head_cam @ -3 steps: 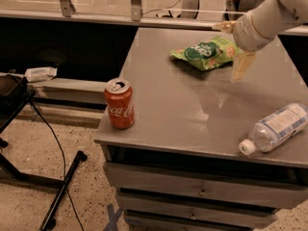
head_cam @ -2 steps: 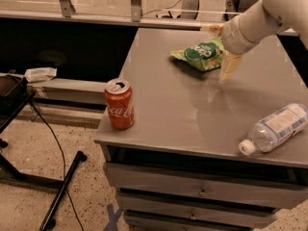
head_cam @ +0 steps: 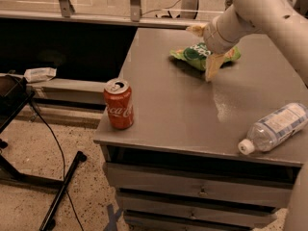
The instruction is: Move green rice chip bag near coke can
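Observation:
The green rice chip bag (head_cam: 191, 55) lies flat on the grey table (head_cam: 163, 105), at the far middle. The red coke can (head_cam: 119, 103) stands upright at the table's front left corner, well apart from the bag. My gripper (head_cam: 203, 49) hangs over the bag's middle at the end of the white arm coming in from the top right. Its two pale fingertips are spread apart, one (head_cam: 195, 30) beyond the bag and one (head_cam: 211, 67) at its near side. The wrist hides the bag's middle. The gripper is open and the bag still rests on the table.
A clear plastic bottle with a white cap (head_cam: 274, 128) lies on its side at the table's front right. Drawers sit under the tabletop. On the floor to the left are a black stand leg (head_cam: 60, 191) and a cable.
The arm has moved left, from the bag's right side to over its middle. The bag, can and bottle have not moved.

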